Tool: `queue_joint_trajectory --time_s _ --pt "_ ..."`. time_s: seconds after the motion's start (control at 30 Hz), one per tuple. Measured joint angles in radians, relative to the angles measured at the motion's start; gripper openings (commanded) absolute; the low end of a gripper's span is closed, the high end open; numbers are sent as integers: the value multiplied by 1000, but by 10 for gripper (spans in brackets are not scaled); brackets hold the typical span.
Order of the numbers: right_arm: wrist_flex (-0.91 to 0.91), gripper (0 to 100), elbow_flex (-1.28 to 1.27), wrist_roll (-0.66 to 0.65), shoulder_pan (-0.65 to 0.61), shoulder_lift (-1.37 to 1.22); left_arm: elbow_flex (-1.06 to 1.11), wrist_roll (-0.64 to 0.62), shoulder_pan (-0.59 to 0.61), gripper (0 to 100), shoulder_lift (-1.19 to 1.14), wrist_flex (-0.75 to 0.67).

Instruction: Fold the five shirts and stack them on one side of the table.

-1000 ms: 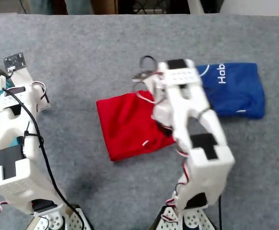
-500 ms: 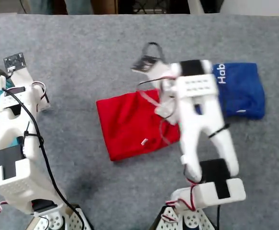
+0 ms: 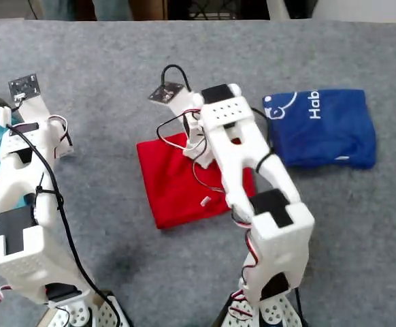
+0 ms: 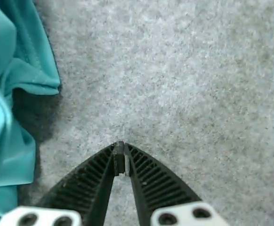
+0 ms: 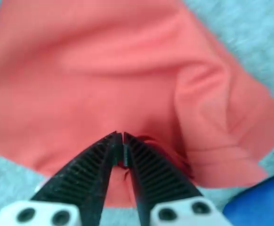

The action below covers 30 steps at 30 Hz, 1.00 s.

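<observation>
Grey tabletop (image 3: 116, 61) is occupied by the limp, light red shirt (image 3: 174, 184), best pinched at an edge; the right gripper (image 5: 118, 137) above it is closed, seemingly empty.

The high cam sat fixed above the table (image 3: 103, 61), looking steeply down, w/ both arm bases at the near edge and the far edge at the top. The left wrist cam looked down along the left gripper (image 4: 120, 160) at the grey surface from very close. The teal shirt (image 4: 10, 94) it caught was the one at the high view's edge beside that arm. The right wrist cam, equally near, faced down past the right gripper (image 5: 119, 150) onto the red shirt (image 5: 104, 70) plus a corner of the blue shirt (image 5: 259, 207) — both shared w/ the high view, mid-table.
</observation>
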State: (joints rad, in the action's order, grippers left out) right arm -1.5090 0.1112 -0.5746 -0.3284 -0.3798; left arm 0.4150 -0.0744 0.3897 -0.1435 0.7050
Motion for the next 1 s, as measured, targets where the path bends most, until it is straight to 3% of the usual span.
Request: queue_joint_trajectory --time_s 0.3,0.63,0.83,1.0 --pt "-192 14 9 -41 204 0 0 0 0 30 0 0" --pt "-235 14 -38 -137 497 0 0 0 0 30 0 0" --pt "-238 15 -15 -95 480 146 0 0 0 30 0 0" --pt "-233 15 -17 5 287 252 0 0 0 30 0 0"
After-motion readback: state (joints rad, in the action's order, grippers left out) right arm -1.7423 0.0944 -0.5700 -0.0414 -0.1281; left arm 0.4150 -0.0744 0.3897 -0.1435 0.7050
